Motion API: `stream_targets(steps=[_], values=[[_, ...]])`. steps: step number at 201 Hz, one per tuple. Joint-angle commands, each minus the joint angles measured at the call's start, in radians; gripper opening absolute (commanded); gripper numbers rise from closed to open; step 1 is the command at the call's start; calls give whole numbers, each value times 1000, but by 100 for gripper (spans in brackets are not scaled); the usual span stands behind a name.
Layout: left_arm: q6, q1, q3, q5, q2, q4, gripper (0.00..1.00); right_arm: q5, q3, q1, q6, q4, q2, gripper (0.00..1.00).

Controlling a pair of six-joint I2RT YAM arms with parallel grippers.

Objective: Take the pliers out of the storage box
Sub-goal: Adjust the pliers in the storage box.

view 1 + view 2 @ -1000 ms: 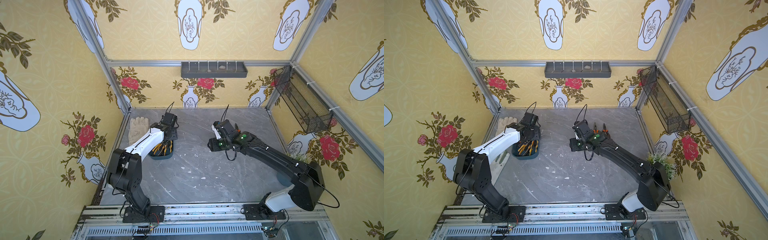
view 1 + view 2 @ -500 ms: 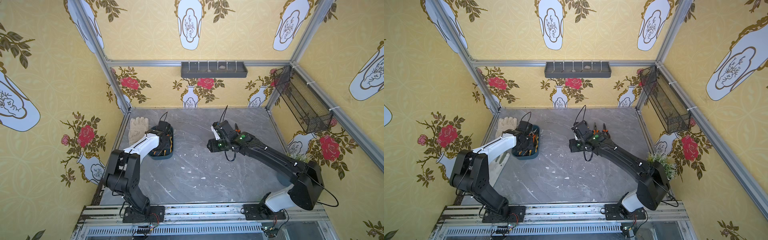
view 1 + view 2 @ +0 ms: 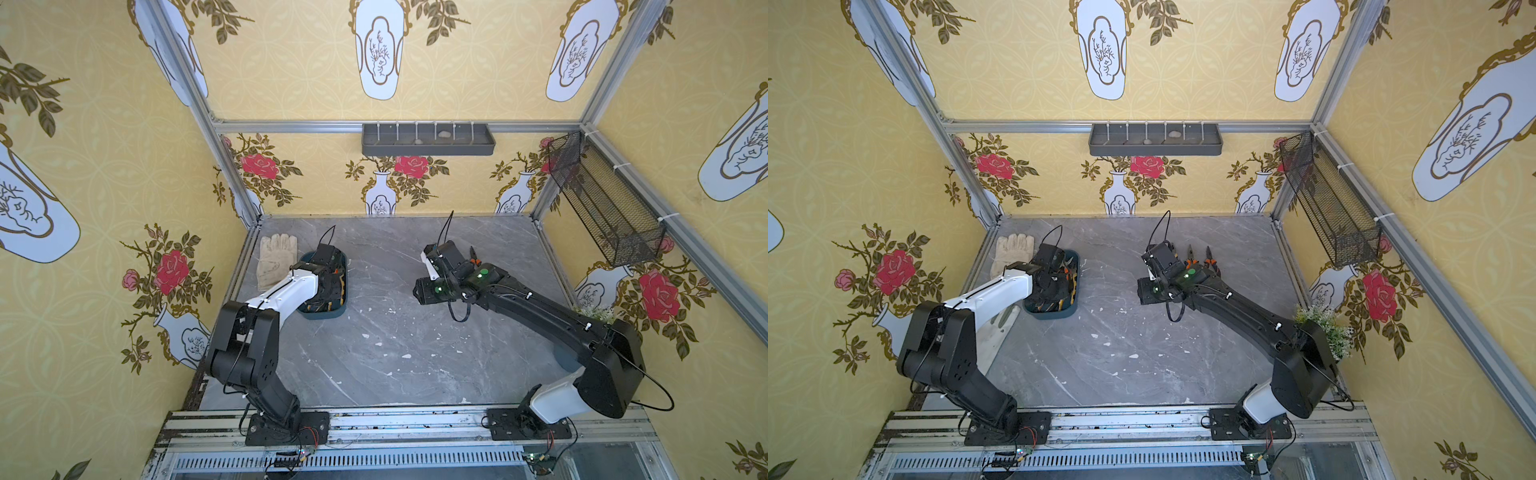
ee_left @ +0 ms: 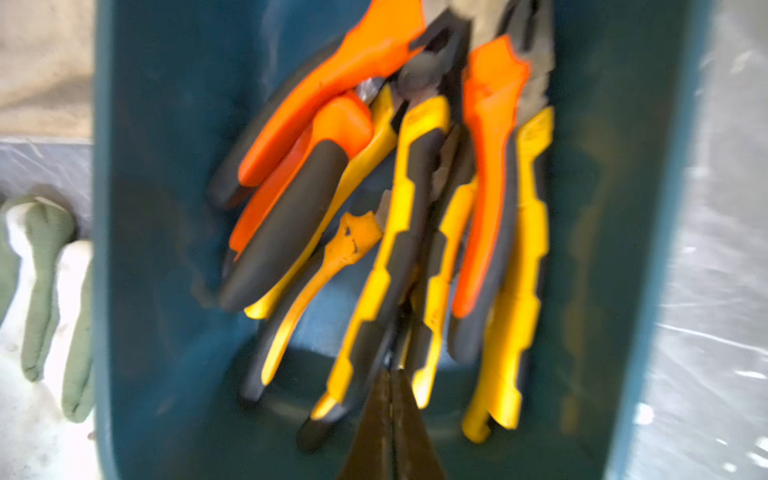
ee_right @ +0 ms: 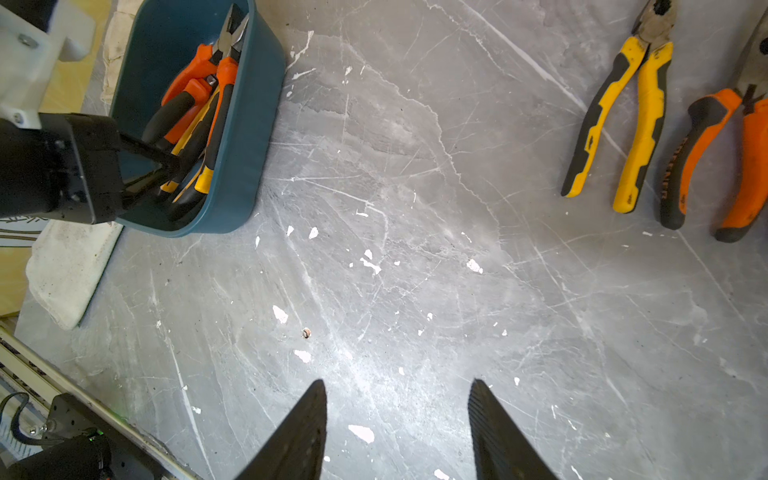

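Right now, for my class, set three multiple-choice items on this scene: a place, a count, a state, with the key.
1. Where does the storage box stand? A beside the glove; B in the mesh basket; C under the right arm.
2. In the right wrist view, how many pliers lie on the table outside the box? A none; B two; C five.
3. How is the right gripper? A shut on pliers; B shut on the glove; C open, holding nothing.
Key: A, the glove lies next to it; B, a yellow-handled and an orange-handled pair lie there; C, its fingers stand apart over bare table.
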Motion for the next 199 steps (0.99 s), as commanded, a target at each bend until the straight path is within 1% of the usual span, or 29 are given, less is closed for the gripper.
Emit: stream_targets(steps=[1,35,38,45,48,49,52,57,62,67,72,88,131,164,183,190,199], values=[[18,3,14,-23,-13,-19,0,2,13,1,-4,31,5,55],[24,4,17,-40,18,-40,1,-1,12,1,-3,33,4,55],[22,5,14,-38,21,-37,3,-1,12,2,-2,33,4,55],[21,5,5,-32,27,-32,19,2,10,2,-2,33,3,55],[19,4,3,-30,30,-28,31,0,10,3,-2,33,3,55],[19,4,2,-29,32,-27,33,0,10,3,-2,33,2,55],[17,5,-1,-27,34,-25,44,1,9,2,-2,33,1,55],[14,5,-5,-25,39,-20,56,2,9,3,-4,33,1,55],[12,5,-9,-25,44,-18,64,3,9,2,-3,32,0,55],[9,5,-12,-23,50,-14,68,2,8,3,-4,31,1,55],[9,6,-14,-19,56,-14,69,2,9,4,-5,31,1,55],[5,4,-24,-6,66,-5,69,4,10,3,-9,30,1,55],[-6,4,-58,23,96,21,66,4,21,4,-11,31,10,55],[-12,4,-81,45,130,42,49,3,24,2,-11,32,15,55],[-18,4,-82,63,127,43,33,4,22,2,-11,32,15,55],[-23,2,-84,62,114,42,30,4,21,2,-11,31,15,55],[-28,2,-87,55,87,42,29,4,19,2,-11,31,15,55]])
